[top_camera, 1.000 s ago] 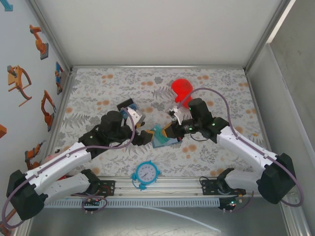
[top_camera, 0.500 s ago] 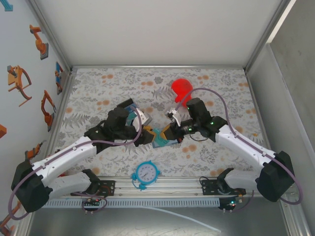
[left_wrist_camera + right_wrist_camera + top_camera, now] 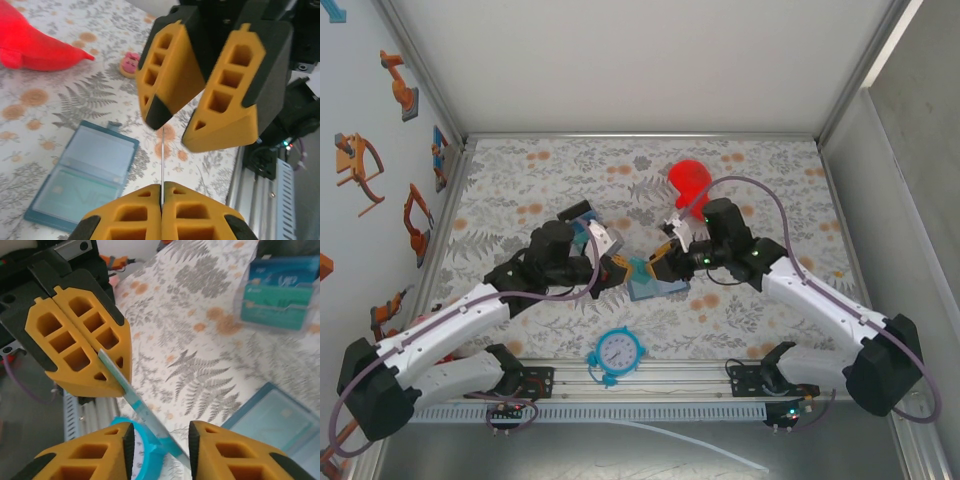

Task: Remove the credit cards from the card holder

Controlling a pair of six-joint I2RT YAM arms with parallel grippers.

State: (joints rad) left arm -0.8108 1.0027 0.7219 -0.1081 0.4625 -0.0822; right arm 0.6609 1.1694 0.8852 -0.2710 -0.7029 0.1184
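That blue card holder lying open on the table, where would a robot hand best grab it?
Probably a thin outer edge, coming down from above at a slant. The card holder lies open and flat on the table, inside up, so nothing sticks up to pinch. The edge nearest the arms' bases looks unobstructed.

The left gripper (image 3: 617, 270), open and farther to the left a second ago, has moved in to meet the right gripper (image 3: 660, 262) and closed its fingers on the teal card (image 3: 141, 409). The right gripper, clamped on that card until now, has parted its jaws, so the card's far end lies in the gap between its fingers
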